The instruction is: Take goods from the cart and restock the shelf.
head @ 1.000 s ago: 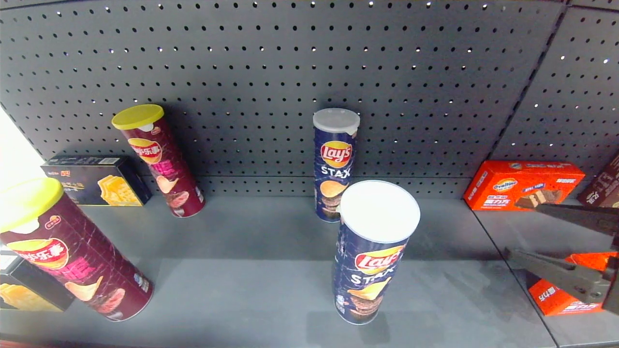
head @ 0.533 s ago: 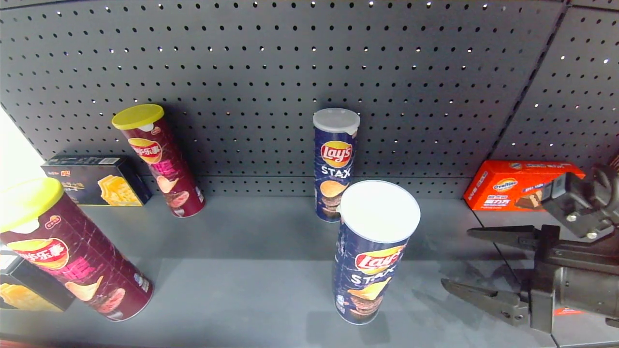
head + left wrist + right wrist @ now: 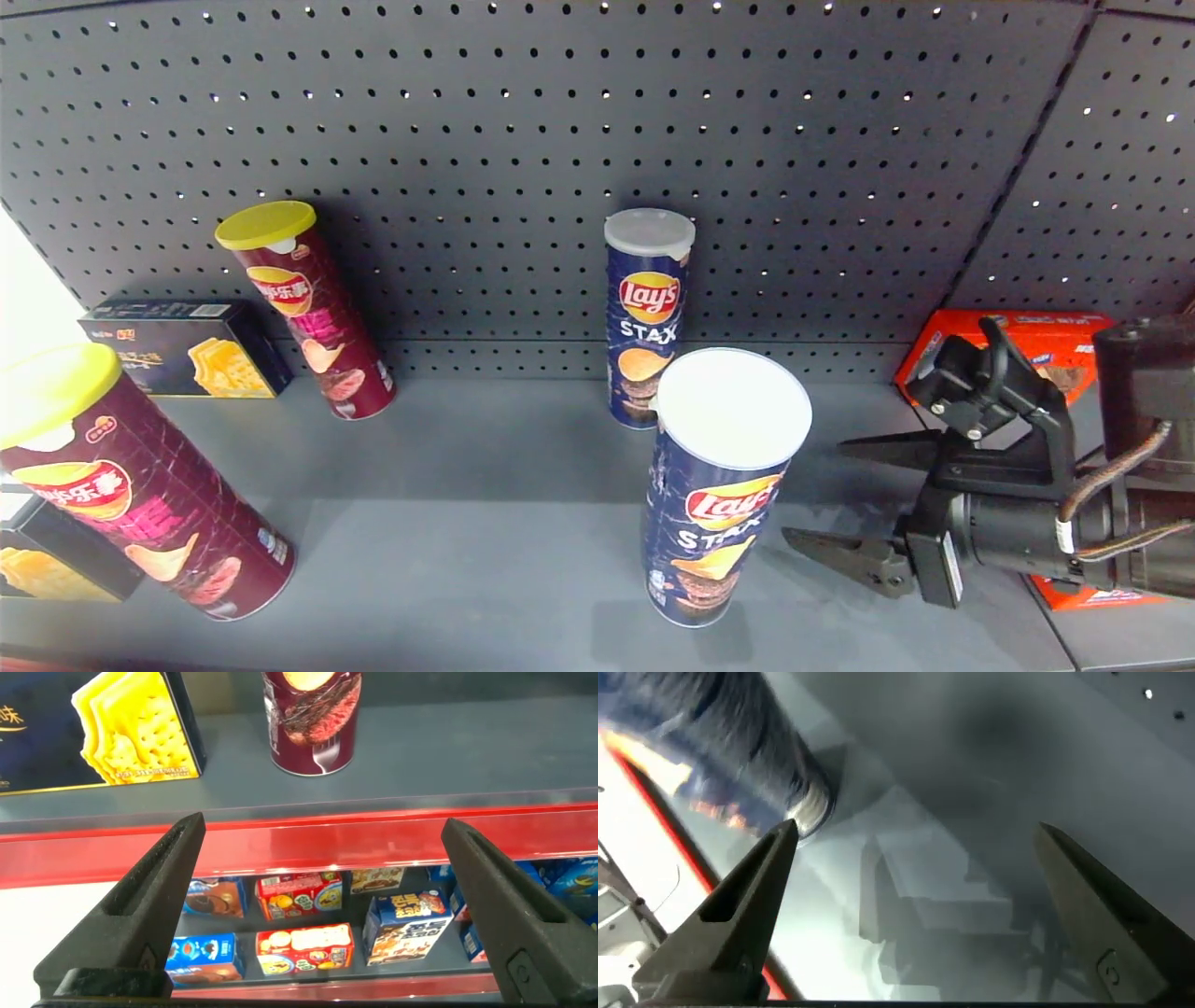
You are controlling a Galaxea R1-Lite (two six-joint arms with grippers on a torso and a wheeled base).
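Blue chip can (image 3: 714, 504) is upright at the front of the shelf (image 3: 485, 485), white lid on. Your right gripper (image 3: 812, 490) sits just beside it on its right, low over the shelf floor. Its fingers are spread wide and there's nothing between them. The right wrist view shows a smeared blue cylinder off one fingertip, probably that same can, though it's too blurred to be sure.

Behind it, the second blue can (image 3: 646, 322) stands close to the pegboard (image 3: 560, 140). Off to the left you've got a rear maroon can (image 3: 308, 313) and a front maroon can (image 3: 140, 495), both with yellow lids. A dark cracker box (image 3: 187, 347) sits at the back just left of the rear one.

On the right, an orange box (image 3: 1064, 329) at the back is partly hidden by your right arm.

Your left gripper (image 3: 322, 821) is down in front of the shelf's red edge strip (image 3: 308, 840). Its fingers are wide apart and holding nothing. Small boxes (image 3: 304, 896) line the tier beneath.
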